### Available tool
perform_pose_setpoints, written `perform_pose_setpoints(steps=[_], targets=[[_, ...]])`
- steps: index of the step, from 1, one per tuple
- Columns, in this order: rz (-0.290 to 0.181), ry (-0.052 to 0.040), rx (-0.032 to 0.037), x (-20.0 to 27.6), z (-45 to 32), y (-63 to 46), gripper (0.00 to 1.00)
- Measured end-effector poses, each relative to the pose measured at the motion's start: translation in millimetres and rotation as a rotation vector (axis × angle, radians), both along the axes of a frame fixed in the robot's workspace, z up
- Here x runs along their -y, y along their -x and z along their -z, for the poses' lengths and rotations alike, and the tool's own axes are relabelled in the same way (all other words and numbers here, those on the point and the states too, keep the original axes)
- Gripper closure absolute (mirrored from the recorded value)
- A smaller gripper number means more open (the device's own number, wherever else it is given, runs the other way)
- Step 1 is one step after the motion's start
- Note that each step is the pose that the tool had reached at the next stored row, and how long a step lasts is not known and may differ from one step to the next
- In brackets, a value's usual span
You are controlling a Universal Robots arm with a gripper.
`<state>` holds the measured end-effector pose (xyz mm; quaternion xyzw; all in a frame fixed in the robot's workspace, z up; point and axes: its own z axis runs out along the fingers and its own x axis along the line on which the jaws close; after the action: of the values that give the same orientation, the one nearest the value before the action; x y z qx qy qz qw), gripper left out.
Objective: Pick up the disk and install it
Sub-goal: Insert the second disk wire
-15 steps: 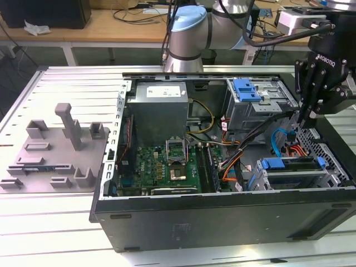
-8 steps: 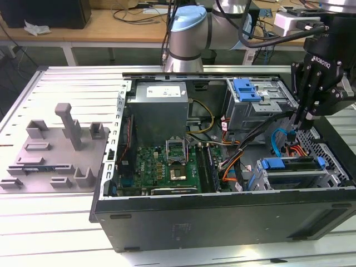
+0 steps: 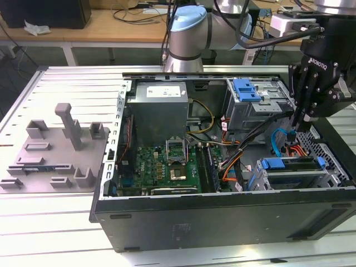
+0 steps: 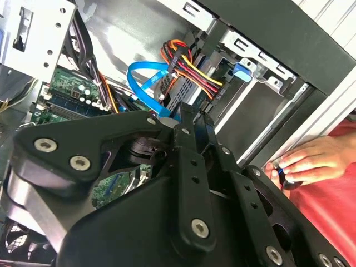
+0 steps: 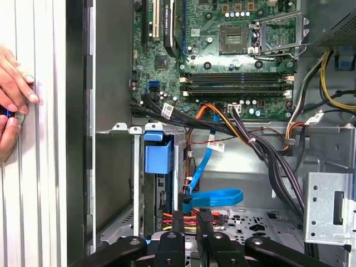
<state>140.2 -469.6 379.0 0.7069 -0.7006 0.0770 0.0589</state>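
The disk [image 3: 292, 168], silver in a blue bracket, lies in the lower drive cage at the front corner of the open computer case [image 3: 222, 214], on the exterior view's right. In the first wrist view its blue bracket tab [image 5: 158, 156] sticks out of the cage; in the second wrist view the disk [image 4: 186, 92] sits behind red, yellow and blue cables. My black gripper [image 3: 301, 125] hangs just above the blue cable [image 3: 280, 139] behind that cage. Its fingers [image 4: 186, 119] stand close together, slightly open, with nothing between them. In the first wrist view the gripper [image 5: 190, 219] is over the cable plugs.
A person's hand [image 5: 11, 83] [image 4: 311, 161] rests on the table beside the case wall. Inside the case are a grey power-supply box [image 3: 161, 105], a green motherboard [image 3: 167, 164] and an upper cage with a blue latch [image 3: 247, 92]. A grey fixture plate [image 3: 50, 150] lies at the exterior view's left.
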Motion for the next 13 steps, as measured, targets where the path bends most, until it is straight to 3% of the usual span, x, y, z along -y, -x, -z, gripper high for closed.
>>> perform_pose_setpoints(steps=[8, 13], targets=[[0.0, 0.0094, 0.0004, -4.1, 5.4, 1.4, 0.76], [0.0, 0.0156, 0.0004, -4.2, 7.4, 3.7, 0.76]])
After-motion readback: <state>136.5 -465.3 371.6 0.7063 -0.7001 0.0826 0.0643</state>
